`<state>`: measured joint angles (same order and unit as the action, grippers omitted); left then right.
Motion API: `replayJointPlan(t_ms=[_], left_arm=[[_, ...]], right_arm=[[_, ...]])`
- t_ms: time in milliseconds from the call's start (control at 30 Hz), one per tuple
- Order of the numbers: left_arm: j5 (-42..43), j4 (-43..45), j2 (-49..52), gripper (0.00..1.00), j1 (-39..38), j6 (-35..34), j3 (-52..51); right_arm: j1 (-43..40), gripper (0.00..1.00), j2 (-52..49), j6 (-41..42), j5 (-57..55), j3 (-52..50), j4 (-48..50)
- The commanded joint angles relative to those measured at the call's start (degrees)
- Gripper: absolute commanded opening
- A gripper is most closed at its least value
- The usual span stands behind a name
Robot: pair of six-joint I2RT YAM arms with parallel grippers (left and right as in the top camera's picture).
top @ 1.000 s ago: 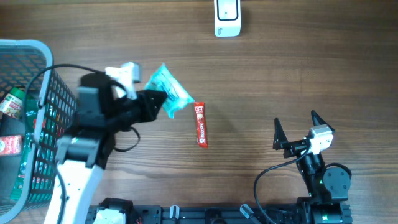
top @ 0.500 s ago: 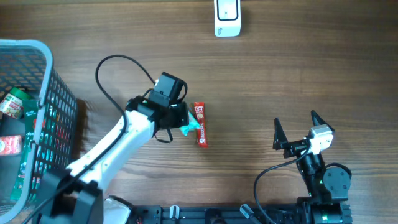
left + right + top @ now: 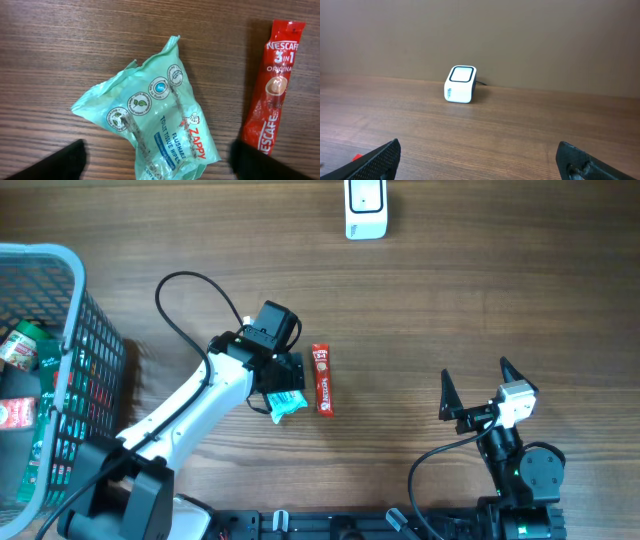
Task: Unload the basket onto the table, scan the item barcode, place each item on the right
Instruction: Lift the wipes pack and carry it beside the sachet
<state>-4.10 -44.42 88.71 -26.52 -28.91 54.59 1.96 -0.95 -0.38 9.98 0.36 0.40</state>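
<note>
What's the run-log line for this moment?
left gripper: open, over tissue pack | tissue pack: lying on table beside coffee sachet | right gripper: open, empty | scanner: nothing presented

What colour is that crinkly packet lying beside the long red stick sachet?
A mint green plastic tissue packet, blue and red lettering; left wrist view shows it best.

You have one green wipes packet, one red coffee sachet, one white scanner at top centre, and one mesh basket at the left edge. It holds packets too hidden to count. There are two arms: the left arm and the right arm.
</note>
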Motion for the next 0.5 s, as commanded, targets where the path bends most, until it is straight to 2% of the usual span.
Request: replayJointPlan(t_ms=[0, 467], left_arm=[[-2.62, -0.02, -4.07, 1.00, 0.04, 0.26, 1.84], [-14.12, -2.58, -21.29, 1.00, 0.07, 4.74, 2.12]], right_arm=[[0.24, 1.00, 0.31, -0.96, -1.01, -0.07, 0.17], [0.24, 1.00, 0.31, -0.98, -1.01, -0.07, 0.17]])
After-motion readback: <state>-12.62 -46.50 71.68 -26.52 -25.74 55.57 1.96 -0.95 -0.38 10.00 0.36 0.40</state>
